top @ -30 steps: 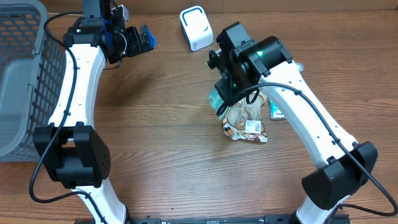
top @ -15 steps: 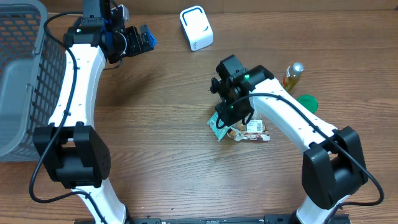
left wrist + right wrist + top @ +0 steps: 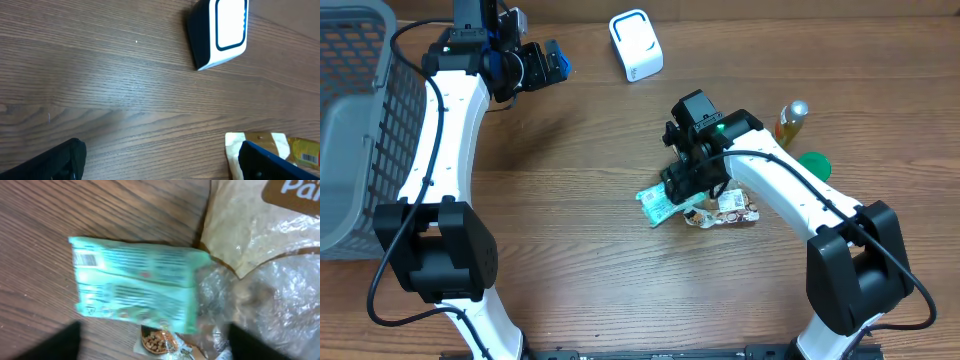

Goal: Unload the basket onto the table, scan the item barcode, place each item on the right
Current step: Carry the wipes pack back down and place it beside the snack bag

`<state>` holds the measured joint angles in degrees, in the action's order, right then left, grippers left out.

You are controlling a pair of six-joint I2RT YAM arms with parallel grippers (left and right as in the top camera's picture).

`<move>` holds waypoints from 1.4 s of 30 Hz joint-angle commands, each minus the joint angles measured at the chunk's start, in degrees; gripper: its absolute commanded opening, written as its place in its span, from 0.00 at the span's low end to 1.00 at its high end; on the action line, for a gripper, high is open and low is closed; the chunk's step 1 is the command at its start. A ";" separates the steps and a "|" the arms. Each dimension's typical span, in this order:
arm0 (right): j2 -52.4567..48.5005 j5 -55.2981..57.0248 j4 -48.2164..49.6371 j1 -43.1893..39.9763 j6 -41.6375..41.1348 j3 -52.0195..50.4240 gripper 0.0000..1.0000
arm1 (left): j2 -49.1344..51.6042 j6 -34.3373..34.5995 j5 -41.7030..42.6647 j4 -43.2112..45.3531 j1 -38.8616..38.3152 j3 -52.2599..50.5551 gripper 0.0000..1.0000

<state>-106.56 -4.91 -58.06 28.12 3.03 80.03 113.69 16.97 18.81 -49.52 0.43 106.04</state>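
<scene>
Now the right end effector (image 3: 692, 180) has let go: the packet (image 3: 660, 204) lies loose on the counter (image 3: 570, 260) against the bag (image 3: 728, 208), well apart from the far-edge scanner (image 3: 635, 45); scanning probably needs a regrasp.

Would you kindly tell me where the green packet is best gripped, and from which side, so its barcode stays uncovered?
Grip the green packet mid-length, across its two long edges, coming straight down from above. It lies flat, so only the thin edges offer purchase. Its barcode sits at one end and the other end is crowded by the clear bag, so the middle is probably safest.
</scene>
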 commanded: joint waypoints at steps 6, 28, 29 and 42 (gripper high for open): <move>0.37 2.45 -0.50 -0.24 -0.24 -0.31 1.00 | -0.02 -0.68 -0.15 0.07 -0.07 0.22 1.00; 0.37 2.45 -0.44 -0.24 -0.24 -0.31 1.00 | -0.02 -0.68 -0.15 0.07 -0.07 0.22 1.00; 0.37 2.45 -0.44 -0.24 -0.24 -0.31 1.00 | -0.02 -0.68 -0.15 0.07 -0.07 0.22 0.99; 0.37 2.45 -0.44 -0.24 -0.24 -0.31 1.00 | -0.02 -0.68 -0.15 0.07 -0.07 0.22 1.00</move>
<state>-106.56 -2.70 -58.61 28.12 3.01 80.03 113.69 16.97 18.83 -49.52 0.43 106.04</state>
